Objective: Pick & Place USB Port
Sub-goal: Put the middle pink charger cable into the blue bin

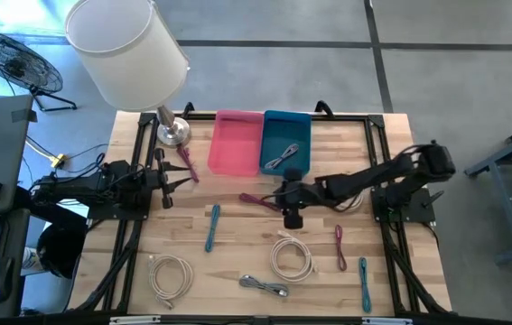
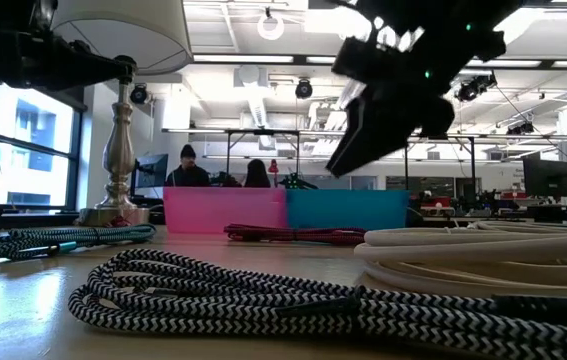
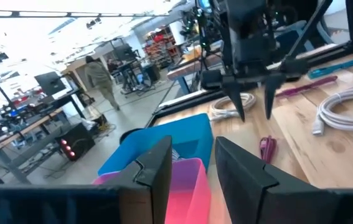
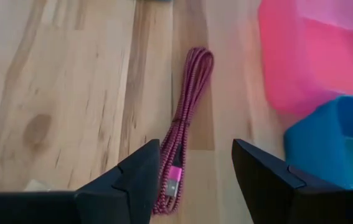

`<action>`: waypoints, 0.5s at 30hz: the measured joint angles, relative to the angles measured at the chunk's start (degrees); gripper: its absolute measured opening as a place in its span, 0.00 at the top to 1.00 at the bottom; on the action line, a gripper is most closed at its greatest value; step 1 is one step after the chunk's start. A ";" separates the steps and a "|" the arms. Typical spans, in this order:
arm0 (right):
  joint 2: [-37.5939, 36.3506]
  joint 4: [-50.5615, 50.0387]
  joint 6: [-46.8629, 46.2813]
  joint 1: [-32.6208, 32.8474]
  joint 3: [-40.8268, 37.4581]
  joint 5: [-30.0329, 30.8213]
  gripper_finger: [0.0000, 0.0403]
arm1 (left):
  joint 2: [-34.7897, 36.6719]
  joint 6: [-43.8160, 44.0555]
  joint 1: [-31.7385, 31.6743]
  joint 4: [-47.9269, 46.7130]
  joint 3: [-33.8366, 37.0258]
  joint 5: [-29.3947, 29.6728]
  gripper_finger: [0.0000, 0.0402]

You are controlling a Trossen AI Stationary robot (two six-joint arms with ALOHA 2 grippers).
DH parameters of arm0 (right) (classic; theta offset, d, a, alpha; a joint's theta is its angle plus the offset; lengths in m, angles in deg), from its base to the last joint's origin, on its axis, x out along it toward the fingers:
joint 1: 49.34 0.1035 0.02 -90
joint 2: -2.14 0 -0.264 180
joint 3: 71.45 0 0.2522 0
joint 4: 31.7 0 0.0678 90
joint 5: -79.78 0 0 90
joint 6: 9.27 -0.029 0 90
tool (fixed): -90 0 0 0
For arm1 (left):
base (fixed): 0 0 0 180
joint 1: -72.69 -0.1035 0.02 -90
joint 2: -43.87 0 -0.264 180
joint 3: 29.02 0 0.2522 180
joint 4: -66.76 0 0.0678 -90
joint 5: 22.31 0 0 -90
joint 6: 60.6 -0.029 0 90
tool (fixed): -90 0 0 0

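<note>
A bundled magenta USB cable (image 1: 256,200) lies flat on the wooden table in front of the pink bin (image 1: 237,143) and the blue bin (image 1: 285,143). My right gripper (image 1: 280,195) hangs open just above and beside it. In the right wrist view the cable (image 4: 185,124) runs between the spread fingers of the gripper (image 4: 195,155), which do not touch it. The blue bin holds a striped cable (image 1: 283,155). My left gripper (image 1: 172,181) waits open over the table's left side.
Other cables lie about: teal (image 1: 212,226), three white coils (image 1: 170,275) (image 1: 292,257), a black-and-white striped one (image 1: 265,287), red (image 1: 340,246), teal (image 1: 364,282), and magenta (image 1: 188,162) by the lamp base (image 1: 172,133). People sit in the room beyond the table.
</note>
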 joint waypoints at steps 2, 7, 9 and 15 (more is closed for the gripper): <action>1.41 1.16 -0.70 0.00 0.00 -0.17 0.52 | 0.00 -0.02 0.00 -0.07 0.00 0.02 0.70; 4.14 0.98 -4.35 0.00 0.00 0.42 0.52 | 0.00 0.04 0.00 -0.10 0.00 -0.04 0.70; 5.07 1.17 -4.68 0.00 0.00 0.52 0.52 | 0.00 0.07 0.02 -0.35 0.00 -0.52 0.70; 7.17 1.13 -6.10 -0.02 0.00 0.49 0.52 | -0.02 0.50 0.01 -1.53 0.00 -1.52 0.70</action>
